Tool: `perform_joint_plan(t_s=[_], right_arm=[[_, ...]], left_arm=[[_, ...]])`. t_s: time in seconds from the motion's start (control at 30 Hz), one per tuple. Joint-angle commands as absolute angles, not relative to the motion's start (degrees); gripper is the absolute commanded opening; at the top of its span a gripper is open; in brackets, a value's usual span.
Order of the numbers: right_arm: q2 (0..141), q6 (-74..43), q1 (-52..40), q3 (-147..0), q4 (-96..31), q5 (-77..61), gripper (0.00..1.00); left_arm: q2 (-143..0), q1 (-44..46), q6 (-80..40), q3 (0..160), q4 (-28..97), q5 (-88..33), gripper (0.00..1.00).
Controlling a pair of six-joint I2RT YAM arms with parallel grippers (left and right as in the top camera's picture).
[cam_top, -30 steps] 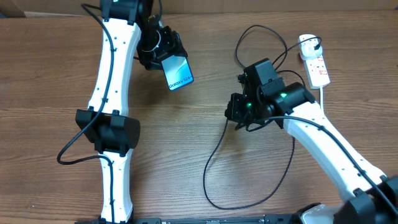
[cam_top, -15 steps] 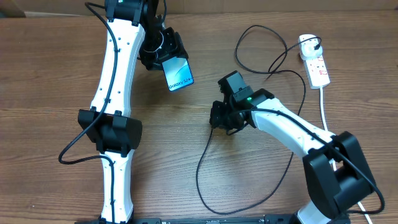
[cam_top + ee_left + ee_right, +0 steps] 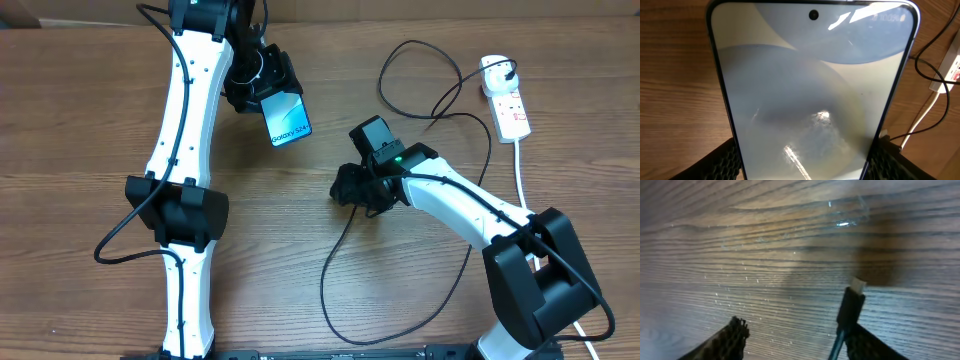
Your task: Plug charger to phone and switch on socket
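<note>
Plainly the charger (image 3: 850,311) is the fiddly piece: a long, thin black cable that looks limp enough to flop and twist wherever it hangs free, ending in a small stiff plug with a pale metal tip. The best place to pinch it is probably the short rigid plug body just behind that tip, because the cord itself gives no say over direction. In the right wrist view the plug stands tilted above the wood, close against one jaw of the right gripper (image 3: 797,330), whose jaws are spread wide and clamp nothing. From there the cable trails in a loose loop over the table (image 3: 80,120) and curls back to a white adapter (image 3: 494,70) seated in the socket (image 3: 512,112), a small white strip with red marks and a thick white cord (image 3: 522,165). The phone (image 3: 287,116) is well apart from the plug, a slim slab of slick blue-teal glass, likely light and rigid, pinched by its side edges in the left gripper (image 3: 262,92).
</note>
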State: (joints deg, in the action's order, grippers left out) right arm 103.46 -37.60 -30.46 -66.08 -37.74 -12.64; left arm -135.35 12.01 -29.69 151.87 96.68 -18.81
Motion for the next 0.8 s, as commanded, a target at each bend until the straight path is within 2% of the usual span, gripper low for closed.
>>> perform_joint_plan(t_s=[0.0, 0.27, 0.77], right_arm=[[103.3, -37.7, -30.8, -65.7, -37.8, -12.2, 0.69], [103.3, -37.8, -30.8, -65.7, -40.9, -7.0, 1.0], [103.3, -38.8, -29.9, -66.8, -44.9, -10.7, 1.0]], left_arm=[[-133.4, 12.1, -29.8, 153.4, 96.8, -18.9, 0.41], [-133.4, 12.2, -29.8, 153.4, 96.8, -18.9, 0.41], [-133.4, 12.5, -29.8, 153.4, 96.8, -18.9, 0.42]])
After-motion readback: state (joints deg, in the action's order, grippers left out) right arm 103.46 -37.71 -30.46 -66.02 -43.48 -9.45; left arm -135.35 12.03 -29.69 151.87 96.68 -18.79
